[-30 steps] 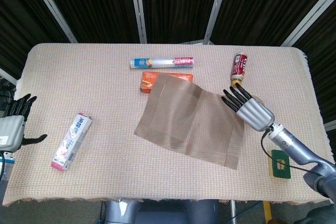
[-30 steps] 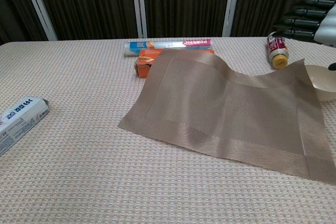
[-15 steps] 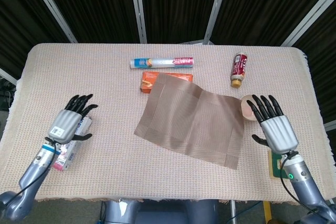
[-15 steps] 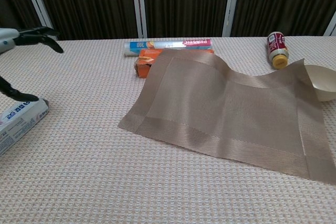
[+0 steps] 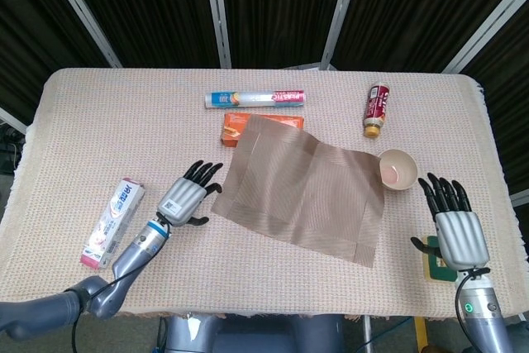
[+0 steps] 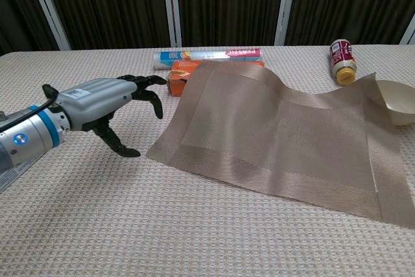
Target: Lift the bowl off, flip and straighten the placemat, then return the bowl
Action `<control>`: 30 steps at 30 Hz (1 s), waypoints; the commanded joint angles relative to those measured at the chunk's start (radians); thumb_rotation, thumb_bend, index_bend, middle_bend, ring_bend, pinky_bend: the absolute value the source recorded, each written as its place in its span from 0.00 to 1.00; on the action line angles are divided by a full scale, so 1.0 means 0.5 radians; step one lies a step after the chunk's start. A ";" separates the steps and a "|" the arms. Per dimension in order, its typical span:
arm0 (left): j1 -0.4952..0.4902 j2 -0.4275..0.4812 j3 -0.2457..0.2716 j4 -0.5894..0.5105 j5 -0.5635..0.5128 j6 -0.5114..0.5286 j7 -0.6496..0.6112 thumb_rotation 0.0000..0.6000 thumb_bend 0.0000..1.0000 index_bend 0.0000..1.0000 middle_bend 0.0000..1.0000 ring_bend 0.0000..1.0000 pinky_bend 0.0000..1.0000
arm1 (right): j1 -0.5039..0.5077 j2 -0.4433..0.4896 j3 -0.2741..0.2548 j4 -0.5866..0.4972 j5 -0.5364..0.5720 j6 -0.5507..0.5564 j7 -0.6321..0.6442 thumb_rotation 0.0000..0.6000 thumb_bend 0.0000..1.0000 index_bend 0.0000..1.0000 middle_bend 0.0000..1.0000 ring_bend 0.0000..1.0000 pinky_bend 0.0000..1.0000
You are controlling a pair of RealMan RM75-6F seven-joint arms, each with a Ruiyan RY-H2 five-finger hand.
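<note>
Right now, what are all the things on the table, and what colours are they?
placemat: one, brown, middle of table, far corner resting on the orange box
bowl: one, pinkish-beige, beside the placemat's right edge
orange box: one, orange, partly under the placemat
roll box: one, blue, white and pink, behind the orange box
bottle: one, red with yellow cap, lying far right
toothpaste box: one, white and pink, near left
sponge: one, green and yellow, near right edge
left hand: open, by the placemat's left corner
right hand: open, near right

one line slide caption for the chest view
Open left hand reaches toward the brown placemat, bowl set aside.
</note>
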 commanded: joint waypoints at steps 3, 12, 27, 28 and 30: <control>-0.054 -0.093 0.010 0.105 -0.005 -0.031 0.026 1.00 0.17 0.35 0.00 0.00 0.00 | -0.018 0.001 0.009 0.018 -0.019 0.002 0.025 1.00 0.00 0.00 0.00 0.00 0.00; -0.094 -0.197 0.032 0.216 -0.020 -0.055 0.031 1.00 0.18 0.35 0.00 0.00 0.00 | -0.032 0.010 0.025 0.030 -0.057 -0.015 0.070 1.00 0.00 0.00 0.00 0.00 0.00; -0.158 -0.336 0.011 0.416 -0.096 -0.096 0.045 1.00 0.21 0.35 0.00 0.00 0.00 | -0.054 0.025 0.072 0.048 -0.065 -0.044 0.123 1.00 0.00 0.00 0.00 0.00 0.00; -0.159 -0.338 0.010 0.421 -0.103 -0.099 0.043 1.00 0.23 0.35 0.00 0.00 0.00 | -0.056 0.026 0.074 0.047 -0.067 -0.046 0.126 1.00 0.00 0.00 0.00 0.00 0.00; -0.162 -0.341 0.010 0.425 -0.112 -0.104 0.040 1.00 0.26 0.35 0.00 0.00 0.00 | -0.059 0.028 0.077 0.047 -0.070 -0.048 0.127 1.00 0.00 0.00 0.00 0.00 0.00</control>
